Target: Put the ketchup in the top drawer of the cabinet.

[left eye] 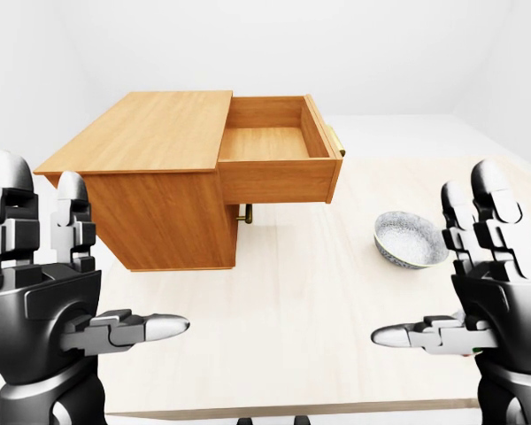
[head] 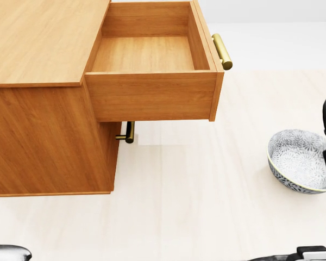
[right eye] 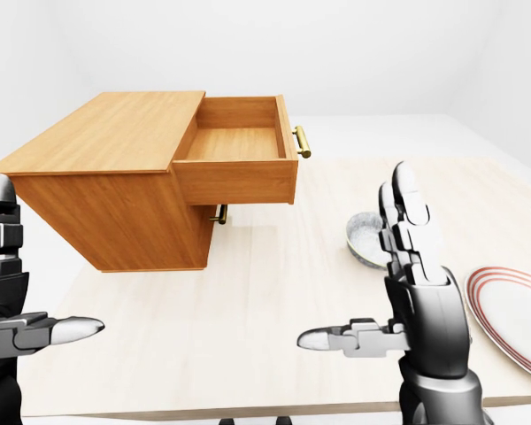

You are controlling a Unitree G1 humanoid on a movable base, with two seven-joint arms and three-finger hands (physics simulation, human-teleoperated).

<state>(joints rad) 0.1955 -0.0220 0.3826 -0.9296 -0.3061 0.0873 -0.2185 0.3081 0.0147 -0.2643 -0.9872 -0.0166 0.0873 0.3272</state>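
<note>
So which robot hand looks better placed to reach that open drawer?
Probably the right robot hand: the top drawer juts out toward its side, while the left robot hand faces the cabinet body. Both are open and empty; what looks like the ketchup shows in part behind the right one.

The left hand [left eye: 49,292] stands raised at about eight o'clock in the left-eye view, fingers upright and spread, thumb pointing toward three o'clock. The right hand [left eye: 478,292] mirrors it at four o'clock, thumb toward nine o'clock. Both appear empty, though the palms are partly hidden.
</note>
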